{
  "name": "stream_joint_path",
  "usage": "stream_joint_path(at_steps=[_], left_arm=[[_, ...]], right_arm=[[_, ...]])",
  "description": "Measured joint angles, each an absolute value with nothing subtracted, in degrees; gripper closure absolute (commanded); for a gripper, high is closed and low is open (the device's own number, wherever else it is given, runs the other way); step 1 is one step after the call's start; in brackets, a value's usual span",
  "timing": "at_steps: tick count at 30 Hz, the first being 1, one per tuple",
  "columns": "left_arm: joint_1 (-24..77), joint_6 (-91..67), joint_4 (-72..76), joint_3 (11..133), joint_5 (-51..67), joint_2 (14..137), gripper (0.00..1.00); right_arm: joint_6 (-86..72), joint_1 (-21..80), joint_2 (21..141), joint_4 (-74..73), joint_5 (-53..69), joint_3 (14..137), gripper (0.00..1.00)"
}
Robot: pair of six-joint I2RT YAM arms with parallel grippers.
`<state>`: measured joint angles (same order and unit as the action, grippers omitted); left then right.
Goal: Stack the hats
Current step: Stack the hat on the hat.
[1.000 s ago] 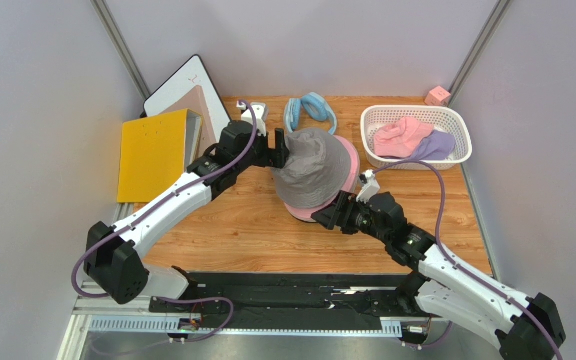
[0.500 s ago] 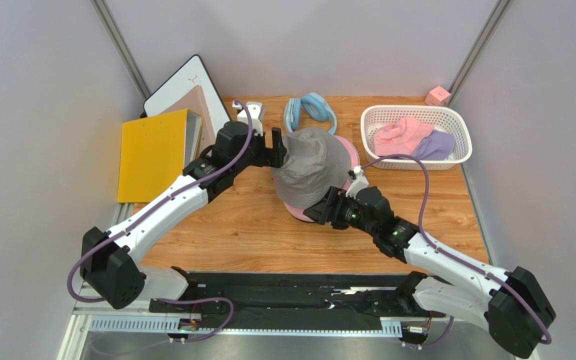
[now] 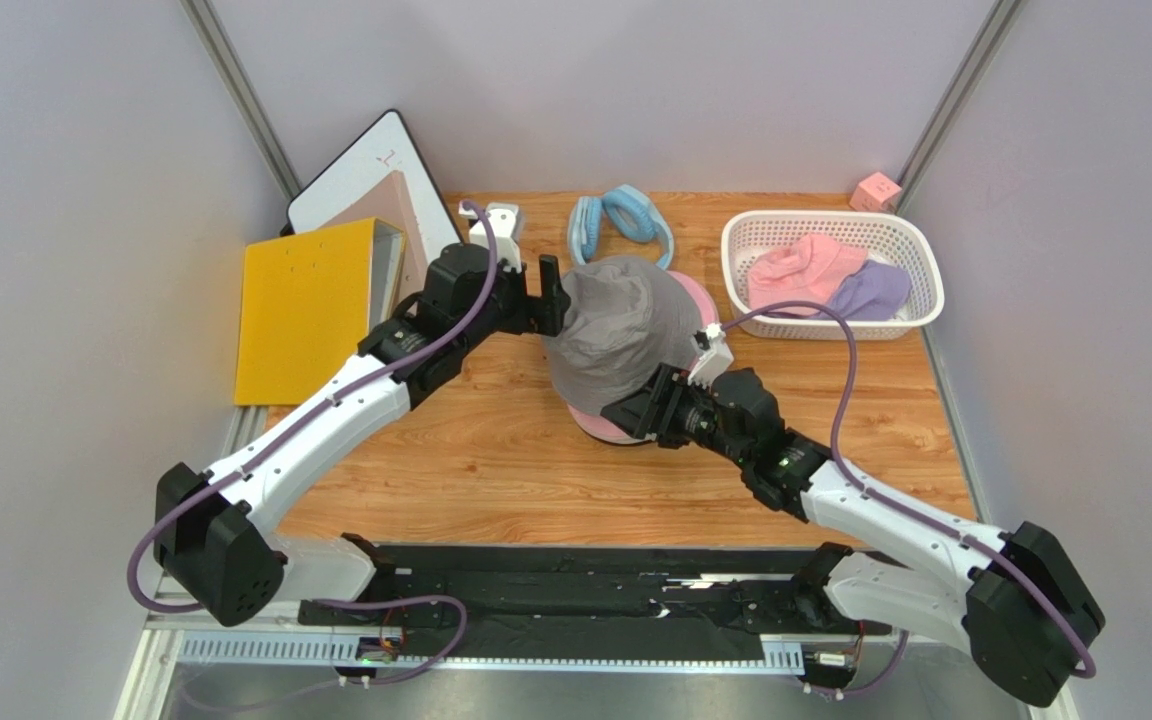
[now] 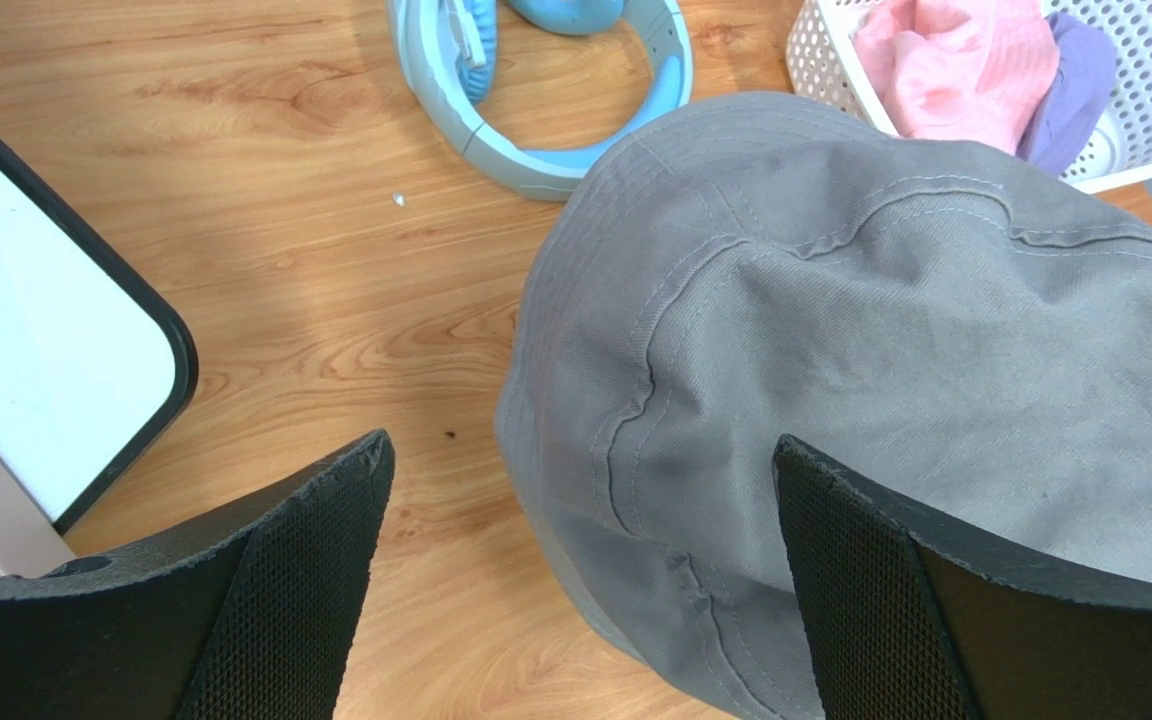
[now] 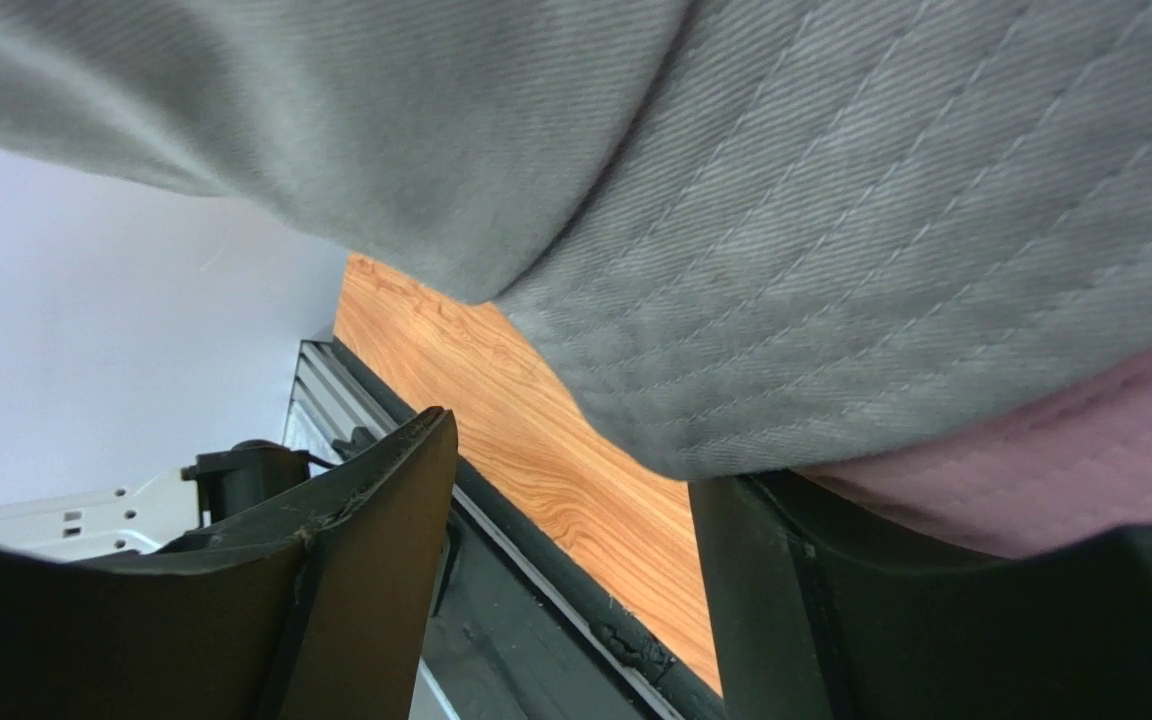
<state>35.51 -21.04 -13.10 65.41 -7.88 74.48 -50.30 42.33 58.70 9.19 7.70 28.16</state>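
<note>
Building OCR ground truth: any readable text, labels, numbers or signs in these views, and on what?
"1": small red handwritten mark near the top corner of the white board, top view; probably a 1, too small to be sure.
No readable text, brand or label on the grey hat, white basket or yellow folder.

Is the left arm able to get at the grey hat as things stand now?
Probably yes: the left gripper is right beside the grey hat, whose edge lies between its open jaws, with nothing blocking.
</note>
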Motion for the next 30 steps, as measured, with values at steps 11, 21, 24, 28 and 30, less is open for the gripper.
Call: stream_joint_path(at_steps=[11, 21, 24, 28, 30], left_arm=[[35.5, -21.0, -12.6, 65.4, -6.3, 73.3, 0.01], [35.5, -21.1, -12.1, 65.4, -4.4, 75.1, 0.01], [35.5, -21.1, -12.1, 65.4, -4.1, 75.2, 0.01], [35.5, -21.1, -12.1, 65.4, -4.0, 75.2, 0.01], [35.5, -21.1, -12.1, 65.5, -4.0, 75.2, 0.01]], right_arm=[[-49.9, 42.5, 60.8, 12.0, 4.1, 27.0, 0.67], [-49.5, 42.6, 58.9, 11.7, -0.1, 26.1, 1.0], [-49.5, 42.6, 58.9, 12.7, -0.4, 25.5, 1.0], [-49.5, 42.7, 58.9, 13.5, -0.8, 25.0, 1.0], [-49.5, 43.0, 58.8, 12.7, -2.1, 25.0, 1.0]])
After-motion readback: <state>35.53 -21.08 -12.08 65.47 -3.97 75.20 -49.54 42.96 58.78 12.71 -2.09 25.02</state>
